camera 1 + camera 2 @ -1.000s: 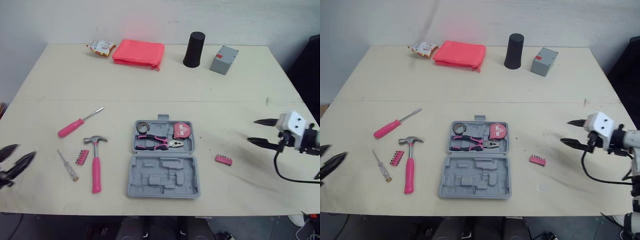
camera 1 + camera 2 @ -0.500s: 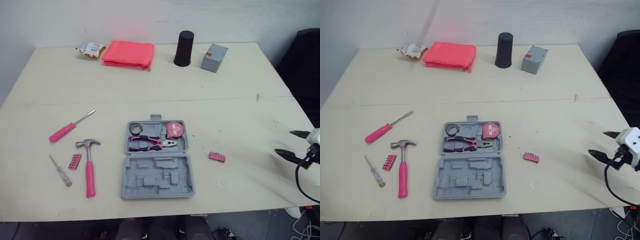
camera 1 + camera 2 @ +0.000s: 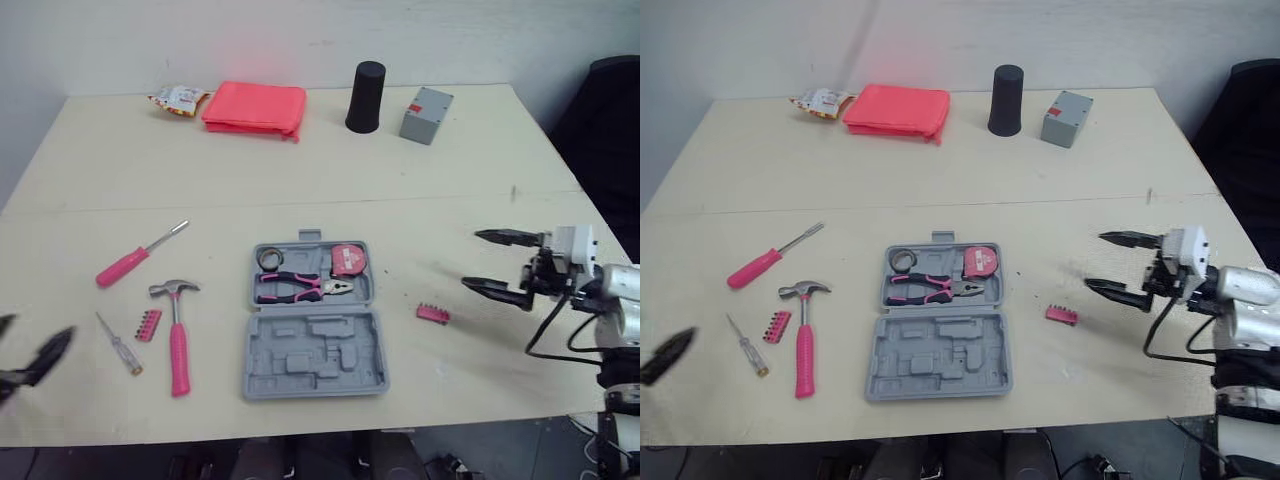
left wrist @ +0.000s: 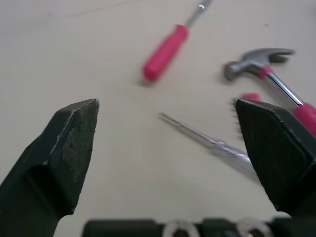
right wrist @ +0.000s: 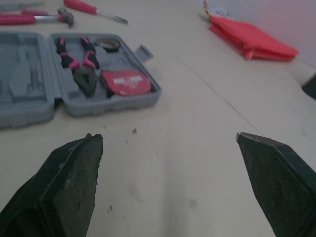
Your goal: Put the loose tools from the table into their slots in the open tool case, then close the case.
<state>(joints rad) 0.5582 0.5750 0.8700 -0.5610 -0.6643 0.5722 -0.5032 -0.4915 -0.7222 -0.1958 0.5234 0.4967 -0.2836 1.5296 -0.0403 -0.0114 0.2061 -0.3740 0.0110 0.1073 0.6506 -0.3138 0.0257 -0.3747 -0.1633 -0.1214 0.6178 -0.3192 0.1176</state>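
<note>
The open tool case lies at frame centre on the worktop, with pliers and tape measure in its slots. Hammer, pink screwdriver, thin screwdriver and bit strip lie left of it. A second bit strip lies right of it, near the wide-spread right jaws. The left jaws, at lower left, gape wide.

Grey tool case, pink-handled hammer

Plain lab-like test room: bare pale table against blank white wall, black chair alongside.
</note>
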